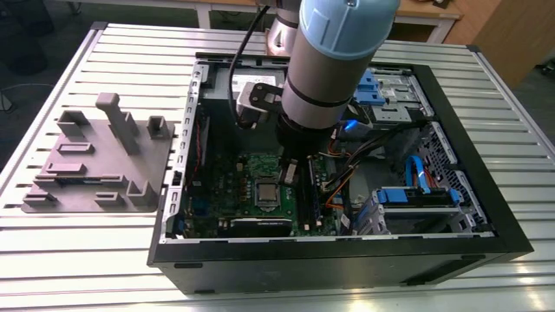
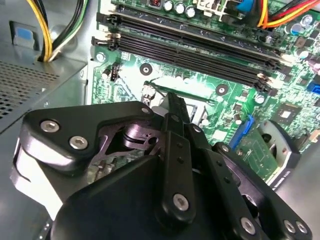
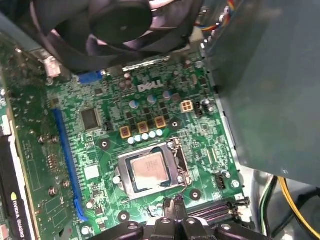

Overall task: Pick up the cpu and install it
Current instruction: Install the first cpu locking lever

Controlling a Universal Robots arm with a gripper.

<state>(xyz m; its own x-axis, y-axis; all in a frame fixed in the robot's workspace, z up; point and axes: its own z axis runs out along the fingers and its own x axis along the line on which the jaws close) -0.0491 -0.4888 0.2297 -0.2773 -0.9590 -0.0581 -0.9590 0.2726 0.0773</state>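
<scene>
Gripper (image 3: 172, 204), closed and empty, hovers just beside the cpu (image 3: 148, 171) seated in its socket (image 3: 178, 161).

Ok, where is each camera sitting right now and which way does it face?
Exterior view: off the arm, high up, looking down into the open computer case; the arm reaches into it.
First wrist view: on the wrist, facing the motherboard, with the cpu lying in its socket; the gripper shows.
Second wrist view: on the wrist, looking past the gripper at the memory slots.
Shared: both wrist views show the gripper and the motherboard.
</scene>
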